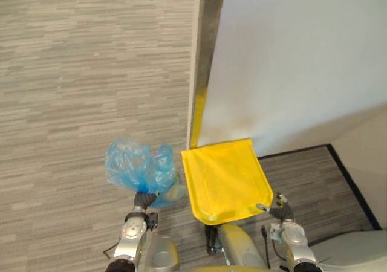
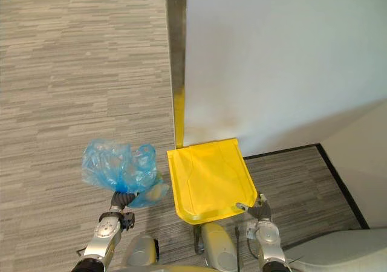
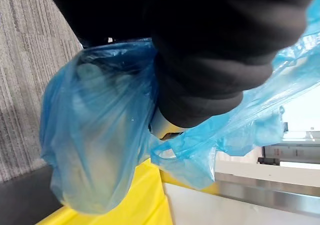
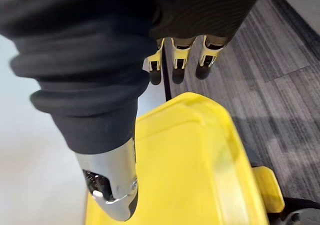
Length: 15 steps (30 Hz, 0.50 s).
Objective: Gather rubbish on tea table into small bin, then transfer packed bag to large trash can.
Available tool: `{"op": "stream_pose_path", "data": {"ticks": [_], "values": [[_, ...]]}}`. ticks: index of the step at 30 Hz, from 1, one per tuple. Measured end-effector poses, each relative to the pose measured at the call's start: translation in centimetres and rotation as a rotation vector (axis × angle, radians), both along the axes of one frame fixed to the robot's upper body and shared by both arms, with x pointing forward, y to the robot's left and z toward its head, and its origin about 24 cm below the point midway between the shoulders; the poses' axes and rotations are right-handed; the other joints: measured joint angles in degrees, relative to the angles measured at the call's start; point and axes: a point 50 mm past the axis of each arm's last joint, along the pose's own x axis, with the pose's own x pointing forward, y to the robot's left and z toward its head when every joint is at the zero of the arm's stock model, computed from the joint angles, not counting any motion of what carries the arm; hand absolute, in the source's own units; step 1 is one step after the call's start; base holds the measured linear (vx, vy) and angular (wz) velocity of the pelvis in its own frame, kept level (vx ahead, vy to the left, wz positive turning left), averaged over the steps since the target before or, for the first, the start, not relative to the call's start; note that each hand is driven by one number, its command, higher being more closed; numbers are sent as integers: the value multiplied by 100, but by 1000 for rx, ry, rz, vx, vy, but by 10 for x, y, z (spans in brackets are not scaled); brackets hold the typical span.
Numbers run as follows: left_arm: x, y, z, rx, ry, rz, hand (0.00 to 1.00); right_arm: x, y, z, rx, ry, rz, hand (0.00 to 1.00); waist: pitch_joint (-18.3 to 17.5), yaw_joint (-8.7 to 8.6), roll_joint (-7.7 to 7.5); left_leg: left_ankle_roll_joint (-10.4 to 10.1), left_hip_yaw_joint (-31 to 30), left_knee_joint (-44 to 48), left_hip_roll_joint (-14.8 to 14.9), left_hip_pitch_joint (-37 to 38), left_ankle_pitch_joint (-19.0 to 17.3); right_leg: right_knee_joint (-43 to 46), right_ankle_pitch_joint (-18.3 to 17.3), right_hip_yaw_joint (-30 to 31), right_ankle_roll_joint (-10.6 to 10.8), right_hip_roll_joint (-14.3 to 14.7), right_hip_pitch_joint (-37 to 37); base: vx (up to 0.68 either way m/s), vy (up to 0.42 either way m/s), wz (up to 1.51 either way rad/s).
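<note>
The blue bag (image 1: 136,163) is off the carpet floor (image 1: 72,90), carried up at the left robot hand (image 1: 144,199), just left of the yellow lid (image 1: 224,181) of the large trash can. Thin film bunches all round that robot hand, so I cannot tell how it is closed on the plastic. The left wrist view shows the dark cover among the folds and the metal part of the thumb sticking out of it, with a loop of film below it.

The bag looks light and limp. The film is crinkled and translucent and probably slippery, and it would tear if it snagged on a hard edge. The safest hold is likely the gathered neck or the loops, not the swollen belly, which would sag and slide. Pale, rounded shapes show through the plastic in the left wrist view, but I cannot make out what they are.

The lid lies down over the can, so the inside is hidden. It seems stiff and smooth, with a moulded rim that gives an edge to lift. The right robot hand (image 1: 281,211) is at the lid's near right corner and holds nothing. Its fingers (image 4: 179,60) are straight and its thumb (image 4: 112,185) hangs over the yellow surface, though I cannot tell whether it touches. Behind the can stands a white wall (image 1: 290,60).
</note>
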Motion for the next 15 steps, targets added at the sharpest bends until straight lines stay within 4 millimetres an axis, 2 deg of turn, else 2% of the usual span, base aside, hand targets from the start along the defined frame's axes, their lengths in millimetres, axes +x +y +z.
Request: {"op": "stream_pose_path", "data": {"ticks": [1, 2, 3, 4, 5, 6, 7, 8, 9, 11, 12, 15], "values": [[-2, 0, -1, -1, 8, 3, 100, -2, 0, -1, 1, 7, -1, 0, -10, -6, -4, 6, 70, -8, 5, -21, 19, 192, -39, -46, 55, -90, -66, -174, -10, -58], [-4, 3, -2, 7, 18, 7, 100, -9, -1, -4, 0, 23, -8, 0, -45, -8, -62, -3, 170, -8, 34, -41, 39, 760, -152, -116, 112, -257, -107, -127, -42, -40], [-5, 6, -2, 12, 21, 11, 100, -15, -2, -6, 1, 39, -13, 0, -37, -15, -13, -45, 193, -15, 59, -67, 64, 1169, -377, -125, 143, -360, -73, -124, -86, -37], [-5, 7, -2, 16, 25, 11, 100, -21, -3, -8, 1, 55, -18, 0, -115, -23, -102, -109, 204, -44, 110, -101, 118, 1597, -618, -128, 193, -503, 29, -96, -134, -19], [-7, 8, -3, 18, 32, 12, 100, -26, -3, -10, 1, 68, -22, 0, -155, -20, -109, -158, 202, -109, 116, -138, 167, 1733, -785, -111, 270, -626, 133, -80, -226, -9], [-9, 9, -5, 19, 42, 15, 100, -29, -4, -11, 0, 75, -25, 0, -226, -21, -186, -203, 175, -169, 114, -180, 204, 1560, -995, -78, 420, -675, 258, -40, -243, 1], [-11, 12, -5, 24, 51, 20, 100, -30, -6, -11, -4, 74, -33, 0, -271, -31, -230, -309, 137, -228, 88, -215, 266, 1199, -1124, -130, 357, -620, 347, 15, -241, -11], [-16, 5, -10, 1, 71, 24, 100, -31, -13, -9, -19, 73, -48, 0, -422, 11, -117, -381, 110, -472, 94, -283, 431, 661, -1206, -93, 255, -451, 390, 26, -201, -26], [-18, -3, -12, -27, 77, 28, 100, -25, -19, -5, -36, 56, -50, 0, -478, -6, 38, -345, 58, -785, 119, -345, 670, 264, -1054, -106, 40, -327, 381, 0, -192, -27], [-17, -9, -12, -48, 72, 27, 100, -24, -24, -4, -51, 55, -49, 0, -572, -52, 202, -363, -36, -1241, 135, -306, 1040, -119, -817, -213, -15, -235, 394, -24, -153, 7], [-16, -9, -11, -47, 66, 26, 100, -25, -26, -5, -55, 63, -50, 0, -605, -30, 258, -356, -106, -1475, 139, -275, 1240, -330, -691, -249, -51, -181, 438, -4, -95, 15], [-16, -8, -11, -50, 67, 28, 100, -26, -26, -7, -50, 79, -55, 0, -634, -39, 314, -338, -150, -1717, 131, -205, 1510, -645, -475, -300, -66, -148, 580, -15, -37, 7]]}}
